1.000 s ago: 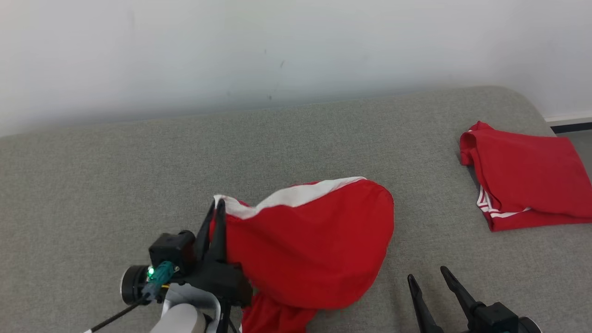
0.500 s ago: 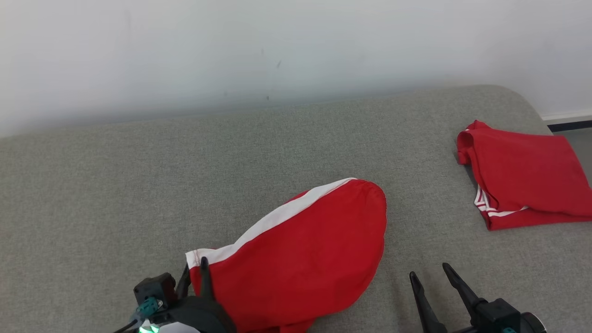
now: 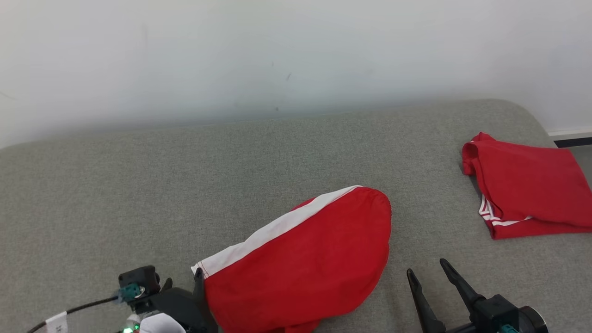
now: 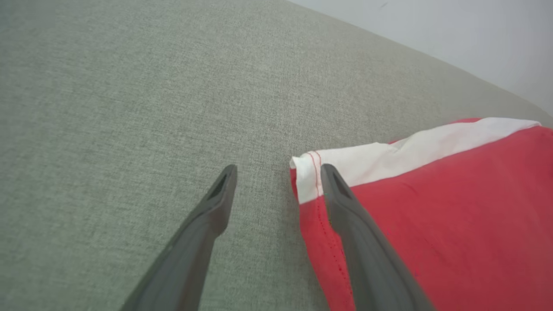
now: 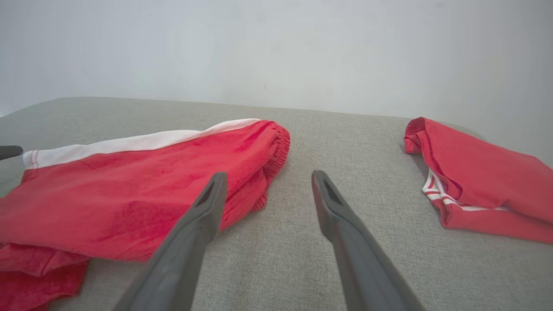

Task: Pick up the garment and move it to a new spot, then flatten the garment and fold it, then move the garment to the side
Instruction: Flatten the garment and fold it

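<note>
While the garment [image 3: 305, 263] lies doubled over on the grey cushion [image 3: 185, 185], not yet flat, we see three ways this goes wrong. First, our left gripper [image 4: 277, 172] is spread open at the garment's near-left corner, one finger across the white-striped hem [image 4: 306, 172], the other over bare cushion just beside it. We can't tell if that finger touches cloth, so backing out could snag the hem and drag the corner. Meanwhile our right gripper [image 5: 268, 177] is open too, holding nothing, just off the garment's right edge. Second, loose fabric [image 5: 30, 276] is bunched under the garment's near edge, and pinching only the top layer would trap that wad in the fold. Third, a second red piece [image 3: 527, 189] sits well apart to the garment's right, and a wide sideways move could land on it.
</note>
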Robot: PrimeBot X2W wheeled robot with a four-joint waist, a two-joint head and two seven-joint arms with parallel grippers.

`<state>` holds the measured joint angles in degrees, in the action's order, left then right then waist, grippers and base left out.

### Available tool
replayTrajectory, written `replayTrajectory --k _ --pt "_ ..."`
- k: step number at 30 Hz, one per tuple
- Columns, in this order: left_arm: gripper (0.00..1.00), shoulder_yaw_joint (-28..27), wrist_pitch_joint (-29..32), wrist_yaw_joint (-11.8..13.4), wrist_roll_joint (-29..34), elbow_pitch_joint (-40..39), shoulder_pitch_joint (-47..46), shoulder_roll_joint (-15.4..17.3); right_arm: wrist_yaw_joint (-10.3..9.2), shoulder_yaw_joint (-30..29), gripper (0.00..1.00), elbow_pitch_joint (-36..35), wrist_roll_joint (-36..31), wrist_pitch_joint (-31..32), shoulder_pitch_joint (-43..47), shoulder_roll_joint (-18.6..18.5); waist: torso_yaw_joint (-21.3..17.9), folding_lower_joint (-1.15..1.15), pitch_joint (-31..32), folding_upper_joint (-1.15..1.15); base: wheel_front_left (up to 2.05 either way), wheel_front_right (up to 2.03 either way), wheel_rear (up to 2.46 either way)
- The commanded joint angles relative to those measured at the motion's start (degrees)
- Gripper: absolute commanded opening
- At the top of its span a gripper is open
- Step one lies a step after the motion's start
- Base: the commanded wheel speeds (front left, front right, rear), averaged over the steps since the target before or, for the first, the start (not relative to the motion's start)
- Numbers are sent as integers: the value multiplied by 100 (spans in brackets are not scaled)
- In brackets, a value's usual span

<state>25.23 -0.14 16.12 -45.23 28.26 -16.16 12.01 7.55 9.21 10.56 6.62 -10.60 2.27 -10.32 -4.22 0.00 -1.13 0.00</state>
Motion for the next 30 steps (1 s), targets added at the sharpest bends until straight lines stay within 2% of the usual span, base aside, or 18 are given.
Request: replayTrajectory --k 1,6,7,9,10,11,12,16,18,20,22,23,24,25,27,29,30 --pt "100 13 83 -1 -17 37 -76 23 -12 19 100 -19 6 2 16 -27 -6 0 -2 0 0 0 0" --pt "100 111 564 30 -58 263 -343 88 -12 107 100 -67 44 27 -7 -47 -78 0 -44 0 0 0 0" --pt "85 121 601 12 -67 286 -383 90 -12 105 100 -75 58 33 -8 -58 -92 0 -57 0 0 0 0" --pt "42 126 615 -1 -62 304 -435 91 -12 75 100 -86 75 30 -4 -74 -108 0 -79 0 0 0 0" --pt "27 130 607 -9 -56 318 -448 95 -12 67 100 -91 84 28 -3 -79 -112 0 -87 0 0 0 0" --pt "7 133 600 -13 -51 330 -461 95 -12 60 100 -93 87 24 -2 -83 -113 0 -94 0 0 0 0" --pt "1 134 591 -18 -55 338 -477 90 -12 52 100 -96 89 22 1 -84 -112 0 -98 0 0 0 0" --pt "0 135 632 -98 -156 365 -493 10 -12 38 100 -102 68 42 7 -62 -83 0 -104 0 0 0 0" --pt "36 126 678 -152 -238 376 -495 -41 -12 53 100 -106 68 45 -15 -70 -58 0 -110 0 0 0 0" --pt "46 97 702 -214 -311 382 -508 -89 -12 68 100 -105 64 52 -41 -77 -38 0 -116 0 0 0 0" --pt "73 58 692 -268 -382 397 -532 -141 -12 88 100 -109 62 54 -66 -82 -26 0 -129 0 0 0 0" --pt "83 47 686 -292 -406 420 -545 -153 -12 97 100 -111 58 58 -80 -78 -24 0 -137 0 0 0 0" --pt "82 46 673 -277 -406 456 -553 -151 -12 104 100 -114 54 61 -88 -75 -23 0 -144 0 0 0 0" --pt "73 49 658 -268 -392 496 -566 -142 -12 110 100 -118 51 63 -90 -73 -25 0 -151 0 0 0 0" --pt "45 52 627 -284 -385 555 -618 -154 -12 120 100 -120 45 64 -89 -66 -30 0 -166 0 0 0 0" --pt "34 67 623 -339 -400 599 -657 -175 -12 129 100 -108 52 51 -96 -75 -35 0 -179 0 0 0 0" --pt "7 82 609 -340 -383 621 -664 -177 -12 132 100 -99 60 49 -103 -83 -36 0 -183 0 0 0 0"
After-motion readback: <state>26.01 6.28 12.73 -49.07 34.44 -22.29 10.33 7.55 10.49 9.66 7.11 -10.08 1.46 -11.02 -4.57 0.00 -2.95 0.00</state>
